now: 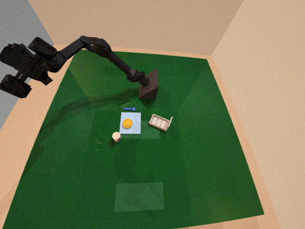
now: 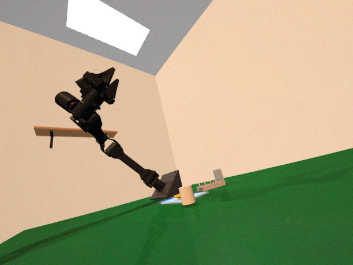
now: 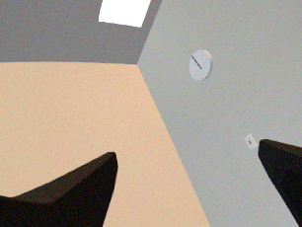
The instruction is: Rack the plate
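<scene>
A yellow plate lies flat on a light blue square mat. In the exterior view a cylinder partly hides it. The beige dish rack stands beside the mat, to the right in the top view, turned at an angle. It has a row of slots and a taller panel at its far right end. My gripper is open and empty, raised high and far from plate and rack. The wrist view shows both fingers wide apart, with only walls and ceiling beyond.
A pale cylinder stands by the mat's lower left corner in the top view. A blue spoon-like object lies along the mat's upper edge. The arm's dark base stands behind the mat and rack.
</scene>
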Robot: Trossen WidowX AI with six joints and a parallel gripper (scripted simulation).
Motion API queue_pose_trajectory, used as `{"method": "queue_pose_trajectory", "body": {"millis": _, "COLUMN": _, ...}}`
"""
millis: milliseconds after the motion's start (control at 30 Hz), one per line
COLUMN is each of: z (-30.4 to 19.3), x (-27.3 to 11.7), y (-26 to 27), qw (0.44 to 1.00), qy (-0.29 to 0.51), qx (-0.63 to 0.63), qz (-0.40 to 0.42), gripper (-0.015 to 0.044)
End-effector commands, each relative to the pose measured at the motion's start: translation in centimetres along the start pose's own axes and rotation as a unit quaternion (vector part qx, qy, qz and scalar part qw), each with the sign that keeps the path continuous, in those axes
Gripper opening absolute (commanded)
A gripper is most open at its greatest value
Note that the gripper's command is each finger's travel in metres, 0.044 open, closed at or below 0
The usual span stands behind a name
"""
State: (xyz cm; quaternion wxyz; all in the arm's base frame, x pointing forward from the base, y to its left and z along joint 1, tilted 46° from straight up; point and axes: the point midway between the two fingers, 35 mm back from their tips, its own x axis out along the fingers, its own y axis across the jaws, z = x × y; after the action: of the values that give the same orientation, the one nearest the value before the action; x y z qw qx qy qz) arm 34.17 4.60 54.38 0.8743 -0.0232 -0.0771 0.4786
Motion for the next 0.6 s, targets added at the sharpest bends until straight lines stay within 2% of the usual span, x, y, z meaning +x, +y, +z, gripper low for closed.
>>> {"method": "queue_pose_trajectory", "body": {"millis": 0, "z": -0.1, "x": 0.0, "y": -0.1, "qw": 1.000, "qy": 0.000, "qx": 0.002, "qz": -0.002, "gripper": 0.0400}}
{"method": "queue_pose_trajectory", "body": {"millis": 567, "z": -8.8, "x": 2.1, "y": -6.7, "qw": 0.970, "qy": 0.041, "qx": 0.177, "qz": -0.162, "gripper": 0.0400}}
